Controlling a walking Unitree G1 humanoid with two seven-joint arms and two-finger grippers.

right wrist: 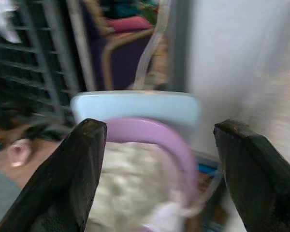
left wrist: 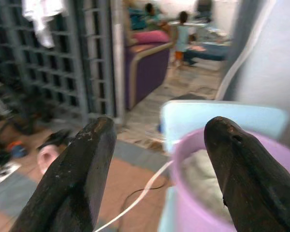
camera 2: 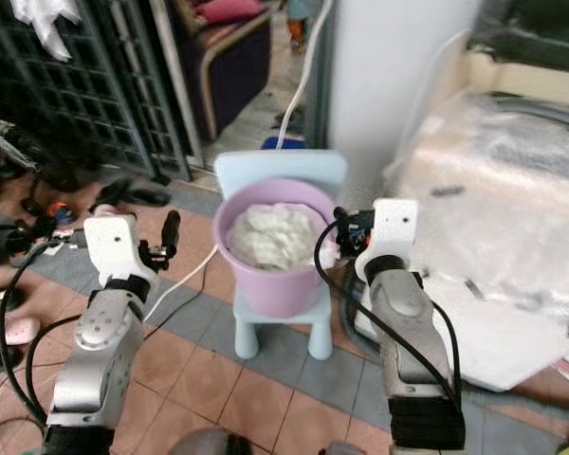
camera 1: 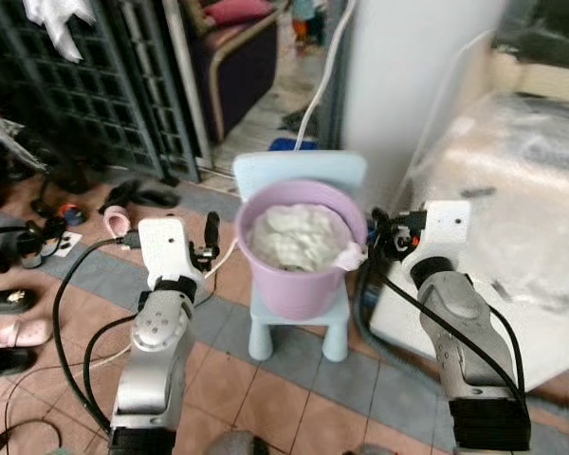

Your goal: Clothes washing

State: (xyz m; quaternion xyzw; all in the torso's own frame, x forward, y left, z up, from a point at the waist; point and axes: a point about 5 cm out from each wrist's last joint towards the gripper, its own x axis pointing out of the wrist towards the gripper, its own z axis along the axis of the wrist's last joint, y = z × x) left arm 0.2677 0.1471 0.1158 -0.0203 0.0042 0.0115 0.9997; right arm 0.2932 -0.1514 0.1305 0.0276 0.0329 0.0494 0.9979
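Since the bucket (camera 1: 300,248) of white laundry (camera 1: 294,237) stands upright on the small blue chair (camera 1: 299,175), it lies straight ahead, between the two arms. The left gripper (left wrist: 157,181) hovers beside its left wall, wide open and empty; the right gripper (right wrist: 159,181) sits just off its right rim, also spread wide with nothing held. By my judgement the right is slightly nearer, so either closes inward across the bucket.
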